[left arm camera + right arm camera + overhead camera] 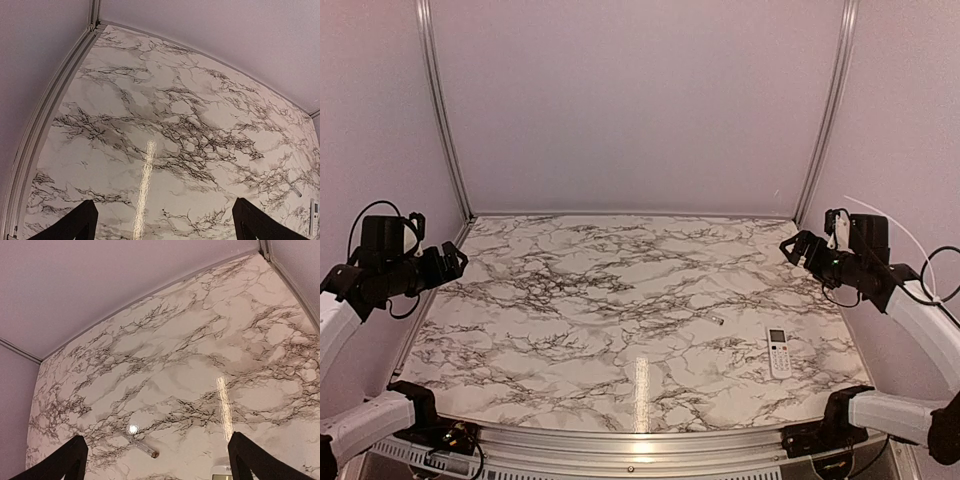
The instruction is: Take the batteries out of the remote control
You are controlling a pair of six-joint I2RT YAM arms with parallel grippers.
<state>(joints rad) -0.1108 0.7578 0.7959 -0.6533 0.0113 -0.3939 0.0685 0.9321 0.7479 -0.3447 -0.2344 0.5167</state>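
Note:
The white remote control (779,352) lies face up on the marble table at the right front, its little screen toward the back. Its top edge shows in the right wrist view (221,471), and it shows at the far right of the left wrist view (314,217). No batteries are in view, and the remote's back is hidden. My left gripper (454,260) hangs open and empty over the table's left edge (165,222). My right gripper (792,248) hangs open and empty above the right side, well behind the remote (157,456).
A thin pale stick (717,321) lies on the table (600,300) to the left of and behind the remote; it also shows in the right wrist view (142,445). Grey walls and metal rails close in the table's left, back and right sides.

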